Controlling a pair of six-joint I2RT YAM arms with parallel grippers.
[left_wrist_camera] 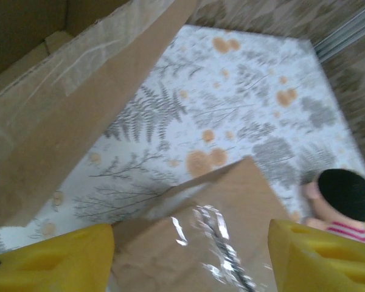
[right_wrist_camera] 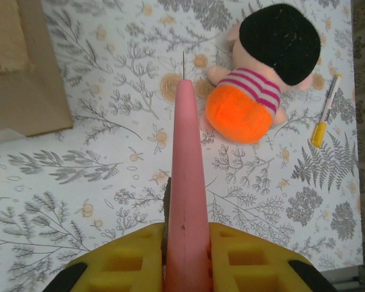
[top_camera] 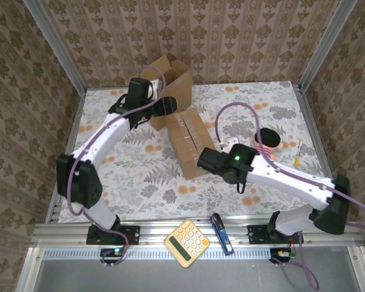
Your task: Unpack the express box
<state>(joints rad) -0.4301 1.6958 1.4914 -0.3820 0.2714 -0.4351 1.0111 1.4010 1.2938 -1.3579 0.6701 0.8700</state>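
A robot test cell dressed like a home: wallpaper panels (top_camera: 243, 36) at 9, 12 and 3 o'clock sit in a bare aluminium frame (top_camera: 56, 48). At 6 o'clock, two arms (top_camera: 103, 140) are bolted to a metal rail (top_camera: 61, 234) edging the floral table (top_camera: 140, 182).

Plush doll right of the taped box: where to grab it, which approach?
Take the plush doll across its orange lower body, coming straight down from above. It lies flat on the table with bare surface either side of that part. The rounded, soft-looking bulge should pinch more easily than the wide black head.
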